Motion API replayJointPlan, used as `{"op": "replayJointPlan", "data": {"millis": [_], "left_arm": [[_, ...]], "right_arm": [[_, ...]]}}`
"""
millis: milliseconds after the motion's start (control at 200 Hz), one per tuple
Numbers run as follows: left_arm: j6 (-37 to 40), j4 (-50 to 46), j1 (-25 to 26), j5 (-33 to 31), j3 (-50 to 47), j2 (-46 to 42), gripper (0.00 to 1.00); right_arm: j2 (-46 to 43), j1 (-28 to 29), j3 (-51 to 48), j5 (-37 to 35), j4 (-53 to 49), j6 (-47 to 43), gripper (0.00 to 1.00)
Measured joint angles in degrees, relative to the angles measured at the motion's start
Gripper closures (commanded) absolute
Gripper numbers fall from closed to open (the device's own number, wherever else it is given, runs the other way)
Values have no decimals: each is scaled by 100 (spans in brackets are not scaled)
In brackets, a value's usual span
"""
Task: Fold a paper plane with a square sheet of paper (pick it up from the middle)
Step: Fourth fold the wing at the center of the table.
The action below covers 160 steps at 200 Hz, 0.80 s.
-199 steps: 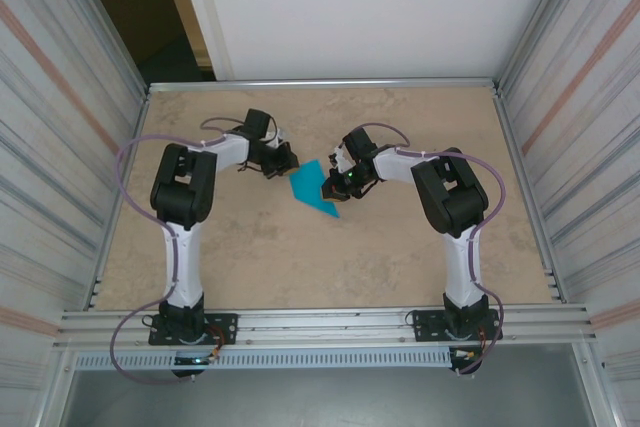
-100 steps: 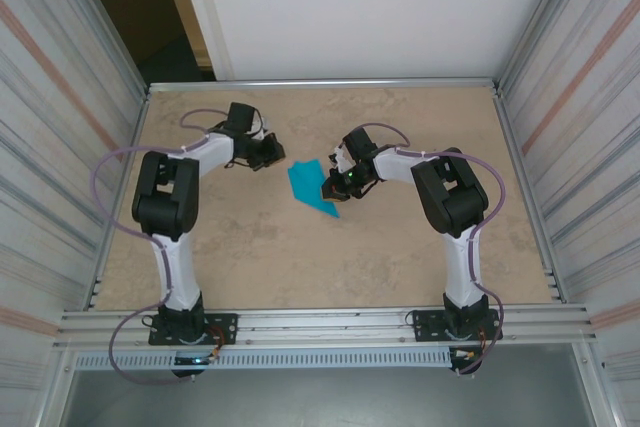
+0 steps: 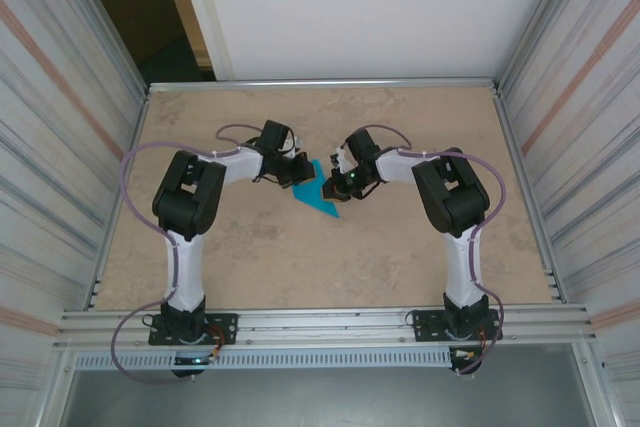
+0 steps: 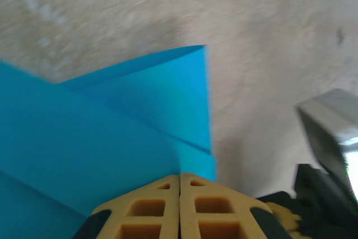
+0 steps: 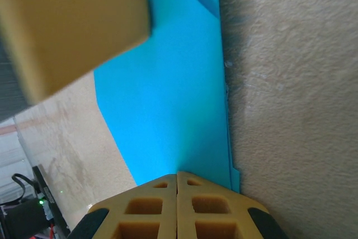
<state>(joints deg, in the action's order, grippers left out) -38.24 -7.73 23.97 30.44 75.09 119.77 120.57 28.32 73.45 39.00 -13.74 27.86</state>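
The cyan-blue sheet of paper [image 3: 318, 198] lies flat mid-table, folded into a narrow pointed dart with visible creases [image 4: 112, 138]. My left gripper [image 3: 298, 175] is shut, its tips [image 4: 179, 175] resting on the paper's upper left part, close to a folded corner. My right gripper [image 3: 333, 187] is also shut, tips [image 5: 177, 173] pressed down on the paper [image 5: 168, 99] near its long right edge. No paper shows between either pair of fingers. One left finger [image 5: 67, 20] looms blurred in the right wrist view. The two grippers face each other across the paper, a short gap apart.
The beige table [image 3: 400, 257] is boxed in by corrugated metal walls on the left [image 3: 60, 147] and right [image 3: 590, 147], with a white panel behind. A metal rail [image 3: 330, 322] runs along the near edge by the arm bases.
The left arm swung out to the left, away from the paper, then came back and set its shut gripper on the paper's upper left. The right gripper stayed put.
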Motion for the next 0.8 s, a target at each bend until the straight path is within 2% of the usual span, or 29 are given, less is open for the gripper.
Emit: {"op": "replayJointPlan", "data": {"millis": [421,802], "left_arm": [[-63,-249,-22,-125,179,109,94],[-63,-557,-22,-197,380,175,94]], "right_arm": [[-116,-68,26,-50,-195,22,91],[-2,155,719,-476,-358,127,93]]}}
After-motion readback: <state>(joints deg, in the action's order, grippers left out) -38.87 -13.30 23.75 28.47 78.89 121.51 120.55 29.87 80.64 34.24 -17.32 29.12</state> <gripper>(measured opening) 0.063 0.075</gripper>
